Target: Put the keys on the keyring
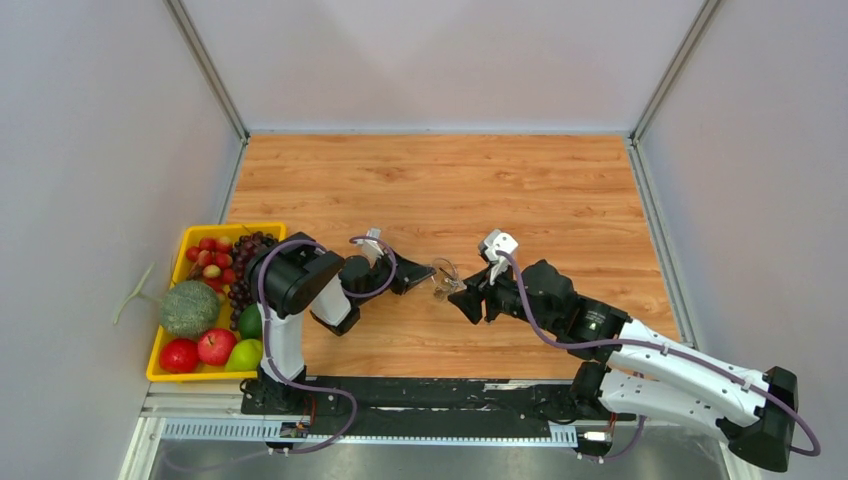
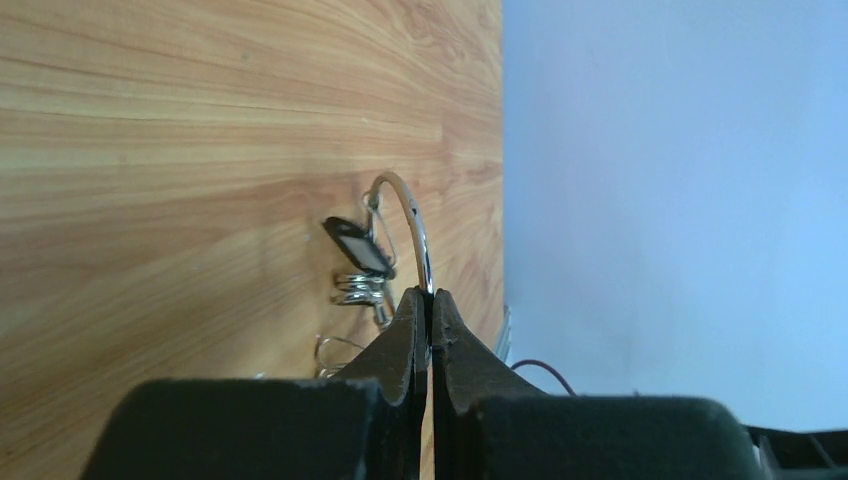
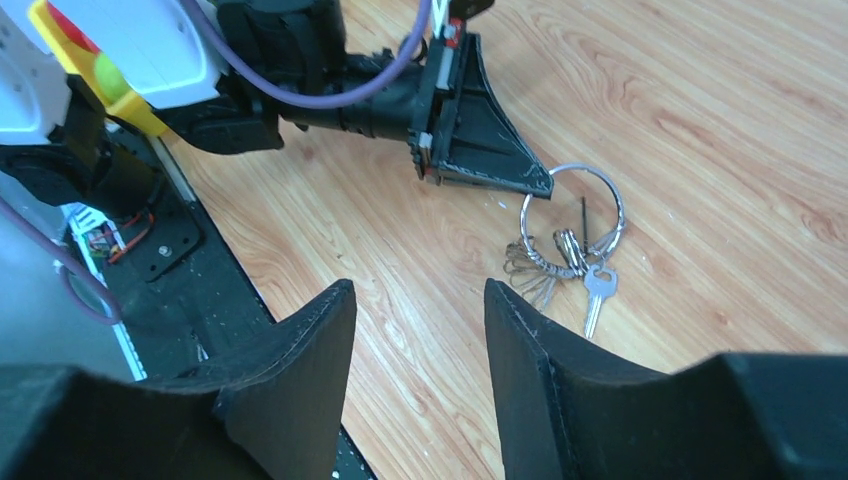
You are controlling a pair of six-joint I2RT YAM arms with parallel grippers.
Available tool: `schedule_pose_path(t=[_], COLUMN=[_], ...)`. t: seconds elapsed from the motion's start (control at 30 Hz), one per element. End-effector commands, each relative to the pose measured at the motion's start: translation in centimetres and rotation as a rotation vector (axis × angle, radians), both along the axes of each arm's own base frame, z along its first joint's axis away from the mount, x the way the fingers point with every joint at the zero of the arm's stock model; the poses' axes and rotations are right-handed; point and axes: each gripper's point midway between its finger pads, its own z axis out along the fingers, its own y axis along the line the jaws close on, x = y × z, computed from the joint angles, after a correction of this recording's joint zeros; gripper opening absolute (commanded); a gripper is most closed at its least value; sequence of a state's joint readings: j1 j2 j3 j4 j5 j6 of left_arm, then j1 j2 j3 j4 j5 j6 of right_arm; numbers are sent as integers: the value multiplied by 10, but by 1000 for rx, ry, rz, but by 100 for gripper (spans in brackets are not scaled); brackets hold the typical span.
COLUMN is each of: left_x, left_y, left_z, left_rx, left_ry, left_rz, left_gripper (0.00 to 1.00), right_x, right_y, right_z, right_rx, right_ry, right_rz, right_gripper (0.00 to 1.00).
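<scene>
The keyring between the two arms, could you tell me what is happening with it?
The left gripper is shut on the keyring, pinching its wire at one edge, with the silver keys bunched on the far side. A black-headed key seems to be on it. The right gripper is open and empty, facing the ring.

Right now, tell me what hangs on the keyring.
One black-headed key and a silver key cluster; the shut left tool covers part of the keyring.

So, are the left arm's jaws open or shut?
Shut: the jaws pinch the keyring wire, no gap between them.
</scene>
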State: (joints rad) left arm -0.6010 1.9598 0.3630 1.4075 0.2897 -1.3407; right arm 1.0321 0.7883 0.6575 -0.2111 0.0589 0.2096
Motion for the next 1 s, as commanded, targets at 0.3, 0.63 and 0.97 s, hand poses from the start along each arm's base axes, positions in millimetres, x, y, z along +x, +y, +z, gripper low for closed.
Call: schedule_pose_path(t=[0.3,0.63,0.97], left_x=[0,-10,-20], left_y=[12,10,8], left_z=[37,79,107], left_rx=[-125,-187,-138], left_ry=[-108,-195,-258], left_rz=[-35,-84,-148], left_gripper=[36,58,59], right_x=[6,19,28], right_y=[5,-2,1], right_z=[-47,-83,-110], right_rx=[-98,-171,-224], right_ry=[137,212,278], right_rz=[-72,-195,-239], right_gripper=[55,59,56])
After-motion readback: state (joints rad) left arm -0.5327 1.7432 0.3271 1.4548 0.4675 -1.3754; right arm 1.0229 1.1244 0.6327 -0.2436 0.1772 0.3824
